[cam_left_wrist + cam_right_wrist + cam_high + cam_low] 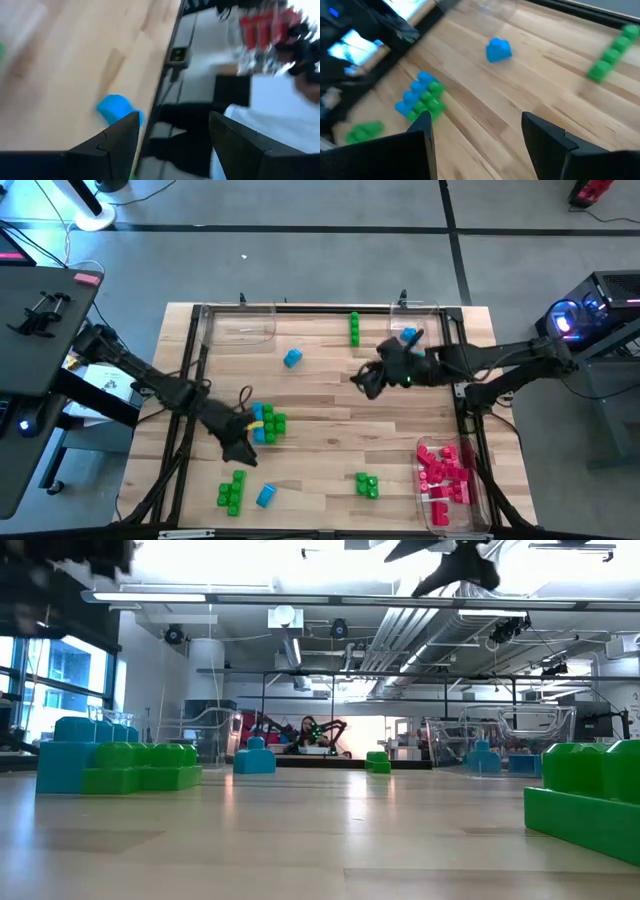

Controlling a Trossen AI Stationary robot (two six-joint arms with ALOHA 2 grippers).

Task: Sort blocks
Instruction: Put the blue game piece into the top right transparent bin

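Dark fingers of the right claw (366, 380) stand apart and empty above the middle of the wooden worktop (320, 430), near a lone blue block (292, 358) and a green row (354, 329). Left claw (238, 442), likewise spread with nothing between its fingers, hovers beside a mixed blue-and-green cluster (267, 423). More green blocks (232, 491) and a blue one (265, 496) lie by the near edge, with a green pair (367, 485) further right. Red-pink blocks (445, 472) fill a clear tray (432, 514) at the right side.
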